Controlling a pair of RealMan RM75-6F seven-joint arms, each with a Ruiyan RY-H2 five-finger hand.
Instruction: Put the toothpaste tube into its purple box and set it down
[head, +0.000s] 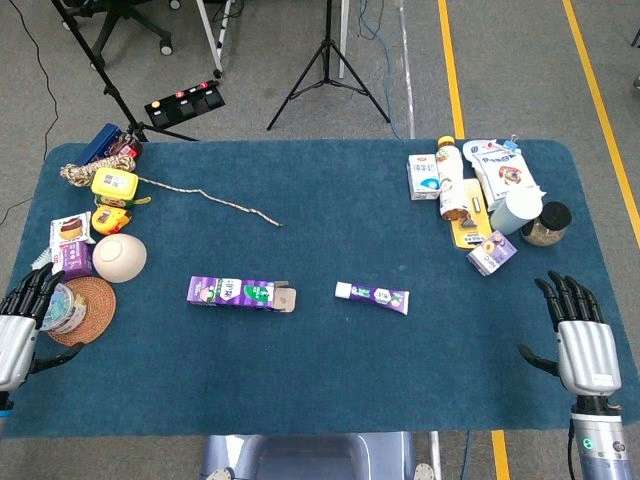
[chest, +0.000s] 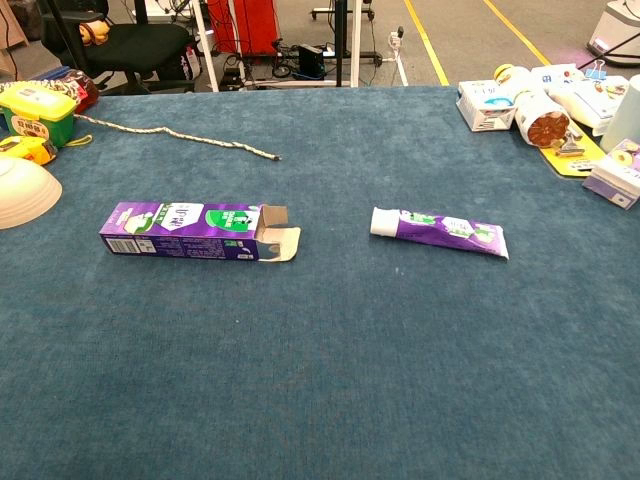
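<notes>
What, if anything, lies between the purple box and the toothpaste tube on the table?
Nothing: only bare blue tablecloth separates the purple box from the toothpaste tube, as both views show.

One toothpaste tube (head: 372, 294), one purple box (head: 240, 292), one rope (head: 205, 195), two hands (head: 22, 318) (head: 580, 335).

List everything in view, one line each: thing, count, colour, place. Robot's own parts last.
Cardboard toothpaste box: one, purple, left of centre, flaps open toward the tube.
Toothpaste tube: one, purple with white cap, centre, lying flat.
Braided rope: one, beige, back left.
Bowl: one, cream, left, upside down.
Woven coaster: one, brown, left edge.
Packaged goods: several, mixed colours, back right.
Tablecloth: one, dark blue.
Left hand: one, black and silver, near left, holding nothing.
Right hand: same, near right.
</notes>
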